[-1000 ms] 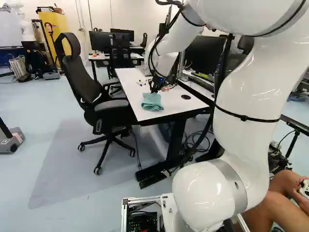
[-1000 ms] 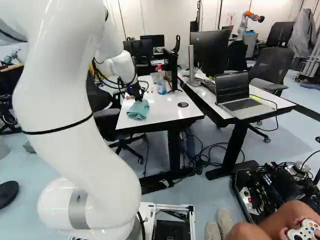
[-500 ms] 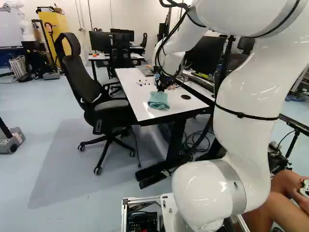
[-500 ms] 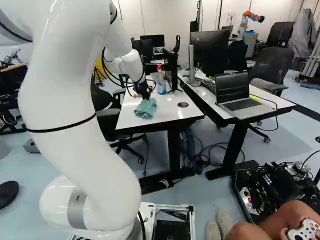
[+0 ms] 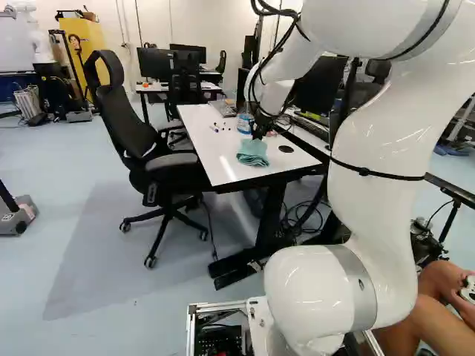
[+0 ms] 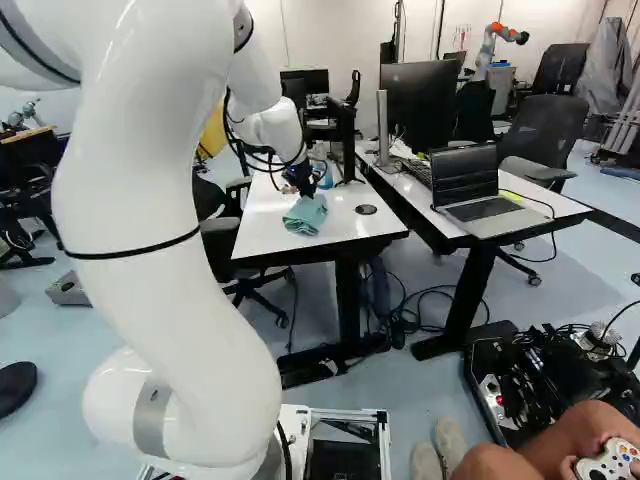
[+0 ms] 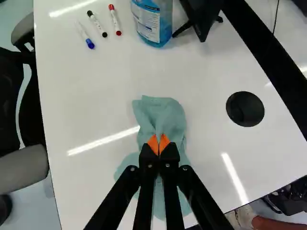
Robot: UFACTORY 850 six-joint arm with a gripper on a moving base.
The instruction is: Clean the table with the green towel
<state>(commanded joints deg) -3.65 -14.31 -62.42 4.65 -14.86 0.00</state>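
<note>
while the black two-finger gripper [image 7: 158, 145] pinched the crumpled green cloth towel [image 7: 165, 115], the latter lay on the glossy white table [image 7: 81, 110] — beneath the grip, long axis running ahead toward the clear blue-liquid bottle [image 7: 152, 26].

Your white arm [image 5: 375, 170] rose from its lowest joint [image 5: 308, 297] and reached ahead; your black gripper [image 6: 308, 192] pointed downward, its orange pads [image 7: 153, 143] drawn close together.
</note>
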